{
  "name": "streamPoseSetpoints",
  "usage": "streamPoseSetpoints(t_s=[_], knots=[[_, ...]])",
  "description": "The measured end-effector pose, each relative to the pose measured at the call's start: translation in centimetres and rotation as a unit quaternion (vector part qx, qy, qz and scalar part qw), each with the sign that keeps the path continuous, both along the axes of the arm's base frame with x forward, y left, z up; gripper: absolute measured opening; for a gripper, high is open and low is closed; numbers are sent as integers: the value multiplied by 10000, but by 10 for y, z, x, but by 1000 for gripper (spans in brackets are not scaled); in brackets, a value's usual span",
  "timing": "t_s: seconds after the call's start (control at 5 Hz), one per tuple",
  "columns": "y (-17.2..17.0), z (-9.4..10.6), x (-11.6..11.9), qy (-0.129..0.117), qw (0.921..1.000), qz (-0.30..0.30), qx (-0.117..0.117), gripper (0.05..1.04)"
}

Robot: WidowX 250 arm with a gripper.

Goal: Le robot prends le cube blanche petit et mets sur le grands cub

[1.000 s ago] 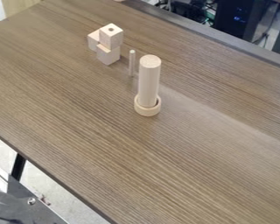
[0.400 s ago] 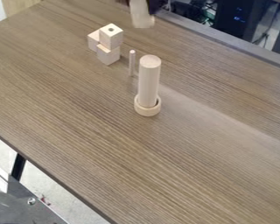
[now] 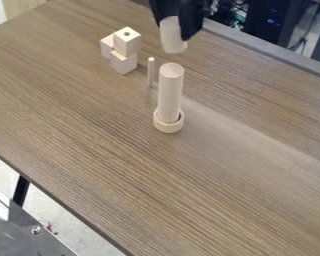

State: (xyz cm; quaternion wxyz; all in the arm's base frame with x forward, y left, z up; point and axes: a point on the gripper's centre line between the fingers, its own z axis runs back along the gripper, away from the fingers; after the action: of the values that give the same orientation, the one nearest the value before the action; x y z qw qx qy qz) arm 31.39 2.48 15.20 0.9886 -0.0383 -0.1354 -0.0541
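Black robot claw (image 3: 174,30) at the top edge of the view, hanging above a brown wood-grain table (image 3: 236,155). The claw is closed around a short, pale cylinder (image 3: 173,41), which points downward with its lower end exposed. Down and to the view's left of the claw is a group of 3 pale wooden cubes. The top cube (image 3: 127,42), with a small round hole in its upper face, sits on the lower cube (image 3: 124,62); the 3rd cube (image 3: 106,45) is partly hidden behind them, on the side away from the claw. Lower in the view than the claw, and slightly to its left, a thin wooden peg (image 3: 150,74) stands upright between the cubes and a thick wooden column (image 3: 170,92). That column — tall, smooth and round — is almost straight down the view from the claw, standing upright inside a low wooden ring (image 3: 169,126). To the view's right of the claw, beyond the table's far edge, is dark equipment (image 3: 273,21) with small blue lights.
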Motion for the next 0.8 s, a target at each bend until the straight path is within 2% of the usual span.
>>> streamPoseSetpoints(t_s=[0.8], knots=[[-4,-8,-14,171,9996,-67,191,531]])
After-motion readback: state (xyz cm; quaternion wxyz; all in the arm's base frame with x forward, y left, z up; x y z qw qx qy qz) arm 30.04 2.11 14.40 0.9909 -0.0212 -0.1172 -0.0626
